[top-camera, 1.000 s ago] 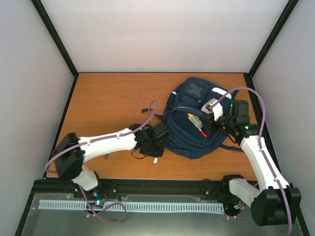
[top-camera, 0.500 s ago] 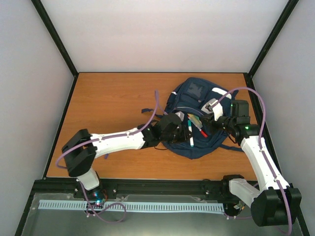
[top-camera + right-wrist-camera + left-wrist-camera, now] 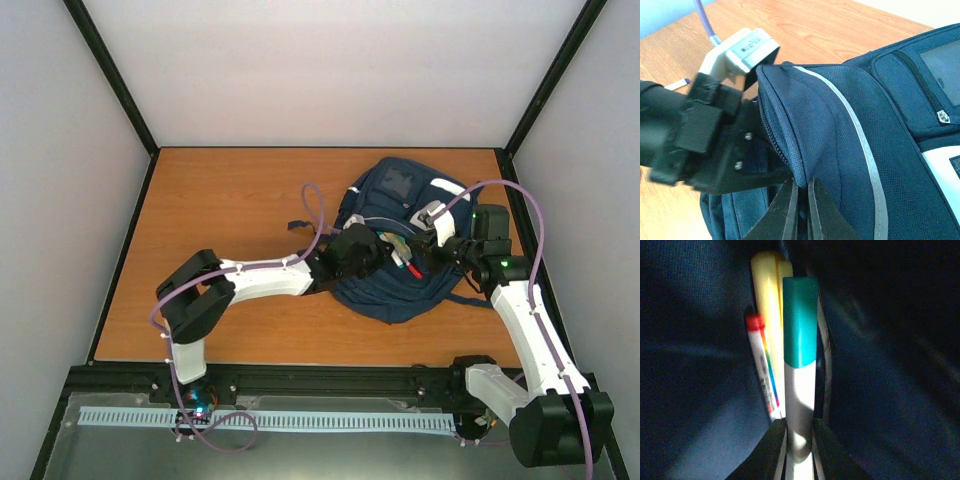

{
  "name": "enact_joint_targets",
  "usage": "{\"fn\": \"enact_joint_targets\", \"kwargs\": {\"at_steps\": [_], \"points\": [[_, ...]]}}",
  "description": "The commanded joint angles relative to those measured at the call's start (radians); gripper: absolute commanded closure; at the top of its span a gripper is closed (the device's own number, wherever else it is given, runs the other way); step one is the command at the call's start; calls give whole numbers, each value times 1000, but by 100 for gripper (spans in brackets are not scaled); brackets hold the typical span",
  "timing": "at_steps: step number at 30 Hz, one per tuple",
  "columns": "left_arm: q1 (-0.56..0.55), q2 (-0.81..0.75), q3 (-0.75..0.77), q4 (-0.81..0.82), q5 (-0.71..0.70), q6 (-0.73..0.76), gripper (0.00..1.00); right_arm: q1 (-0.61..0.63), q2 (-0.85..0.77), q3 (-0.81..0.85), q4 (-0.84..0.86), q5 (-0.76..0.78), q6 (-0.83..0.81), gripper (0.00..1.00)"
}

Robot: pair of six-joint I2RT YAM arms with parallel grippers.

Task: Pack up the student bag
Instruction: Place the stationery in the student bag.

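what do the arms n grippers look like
The left arm and right arm have white shells, black joints and a looping purple cable. The left gripper and right gripper have slim dark fingers. A green light glows on the right arm.

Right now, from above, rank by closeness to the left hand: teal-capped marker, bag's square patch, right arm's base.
1. teal-capped marker, held in the left hand.
2. square patch, on the bag, far end.
3. right arm's base, near right corner.
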Motion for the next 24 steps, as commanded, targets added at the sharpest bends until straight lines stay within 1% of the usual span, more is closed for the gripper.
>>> {"fn": "enact_joint_targets", "kwargs": {"at_steps": [1,7,11,14,15,24], "points": [[20,78,95,100,-49,-90,89,-4,-33,9,53,-94,6,97],[20,153,192,74,-40,-106,86,-4,-35,10,53,-92,7,97],[20,169,215,58,-36,-109,73,-4,-33,9,53,-90,7,97],[20,167,218,46,-32,-110,66,-3,-31,10,53,-85,6,97],[20,163,216,45,-27,-109,64,-4,-31,10,52,-86,6,97],[14,87,193,7,-2,-47,64,-4,-30,10,51,-85,5,97]]}}
